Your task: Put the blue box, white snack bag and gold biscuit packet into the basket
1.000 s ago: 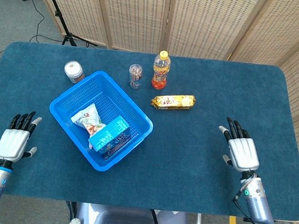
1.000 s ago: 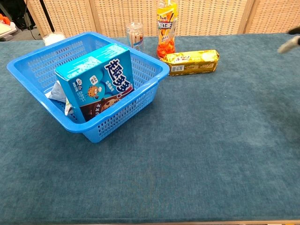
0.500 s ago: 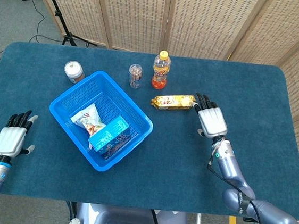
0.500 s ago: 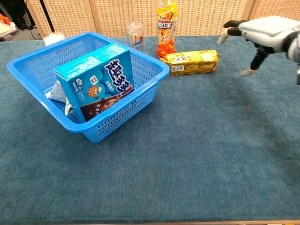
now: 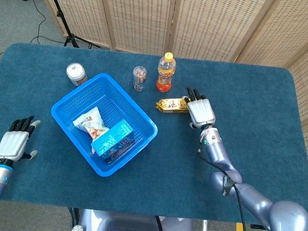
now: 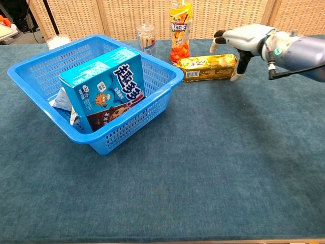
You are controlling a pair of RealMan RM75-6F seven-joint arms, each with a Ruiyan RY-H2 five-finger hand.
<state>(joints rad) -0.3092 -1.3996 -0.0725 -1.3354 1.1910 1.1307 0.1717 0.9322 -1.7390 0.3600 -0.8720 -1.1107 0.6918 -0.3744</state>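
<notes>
Right of the blue perforated plastic basket (image 5: pixel 66 112), across a strip of bare dark-blue felt tabletop (image 5: pixel 159 166), lies the gold foil biscuit packet (image 6: pixel 203 67), flat and lengthwise. The right hand (image 5: pixel 200 110) is over its far-from-basket end, fingers spread and curved down around it; whether they press the foil, I cannot tell. Open cloth runs from the packet to the basket's near rim and down to the table's front edge. Behind the packet, just beside it, stands an orange drink bottle with a yellow cap (image 5: pixel 165 72), and a clear tube of stick biscuits (image 5: pixel 139 78) stands between bottle and basket. A white-lidded jar (image 5: pixel 76 74) sits beyond the basket's far-left corner. Inside the basket, the blue cardboard biscuit box (image 6: pixel 104 91) leans upright beside the white snack bag (image 5: pixel 90 122). Well left of the basket, the left hand (image 5: pixel 13 145) rests open. Half a second ago the right hand was clear of the packet's end; now it covers it.
</notes>
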